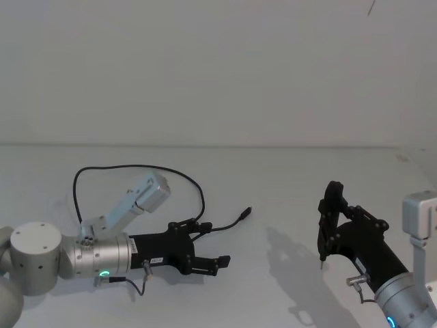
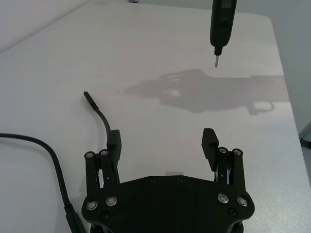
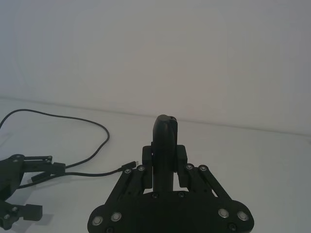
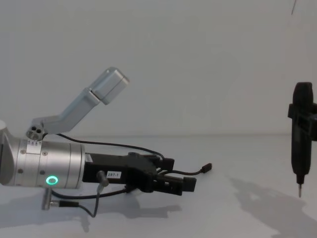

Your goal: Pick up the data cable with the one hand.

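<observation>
Lower left of the head view: the left gripper (image 1: 216, 244), a black angular two-finger unit on a thick silver cylinder with a green ring light, lies low over the white matte tabletop (image 1: 287, 184). It points toward frame centre. Its jaws are released and spread wide, with nothing between them. In the left wrist view one finger (image 2: 114, 141) stands just beside the thin black flexible data cable (image 2: 98, 113). The cable runs along that finger's outer side; contact cannot be determined.

Lower right of the head view: the right gripper (image 1: 330, 208) hangs above the table. Its jaws are clenched on a slim black stick-shaped tool (image 1: 323, 242), whose pointed tip aims down at the surface, well apart from the cable.

Centre of the head view: the cable's tiny flat black plug (image 1: 248, 211) lies on the table just past the left fingertips. Farther back, the cable climbs from the gripper's far side and arcs in a broad loop across the centre left of the frame.
</observation>
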{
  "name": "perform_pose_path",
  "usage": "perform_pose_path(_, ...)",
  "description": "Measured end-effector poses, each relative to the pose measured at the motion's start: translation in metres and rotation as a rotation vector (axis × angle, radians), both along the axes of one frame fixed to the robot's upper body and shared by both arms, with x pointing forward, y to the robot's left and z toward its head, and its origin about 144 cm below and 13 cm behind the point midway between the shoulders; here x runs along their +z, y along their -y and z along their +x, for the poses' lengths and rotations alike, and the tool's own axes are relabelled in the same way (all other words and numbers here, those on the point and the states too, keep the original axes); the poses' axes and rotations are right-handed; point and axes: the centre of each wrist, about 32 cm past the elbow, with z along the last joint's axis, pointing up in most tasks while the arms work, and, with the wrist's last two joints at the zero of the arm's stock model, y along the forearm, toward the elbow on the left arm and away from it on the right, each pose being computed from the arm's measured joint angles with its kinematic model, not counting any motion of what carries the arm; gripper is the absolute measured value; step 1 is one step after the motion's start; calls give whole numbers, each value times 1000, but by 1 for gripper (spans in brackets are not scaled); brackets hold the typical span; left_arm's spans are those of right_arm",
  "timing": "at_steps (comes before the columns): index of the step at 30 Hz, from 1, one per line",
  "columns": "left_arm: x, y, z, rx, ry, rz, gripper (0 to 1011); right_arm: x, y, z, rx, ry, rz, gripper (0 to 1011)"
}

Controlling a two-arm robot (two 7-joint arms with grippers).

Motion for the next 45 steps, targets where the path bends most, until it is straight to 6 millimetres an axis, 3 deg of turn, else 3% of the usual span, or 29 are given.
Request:
perform_pose_path(41, -6, 6, -3, 96, -9, 3, 1000, 0, 0, 0, 0, 0, 0, 279)
perform_pose_path(45, -7, 8, -3, 91, -26, 12, 933, 0, 0, 0, 0, 0, 0, 279)
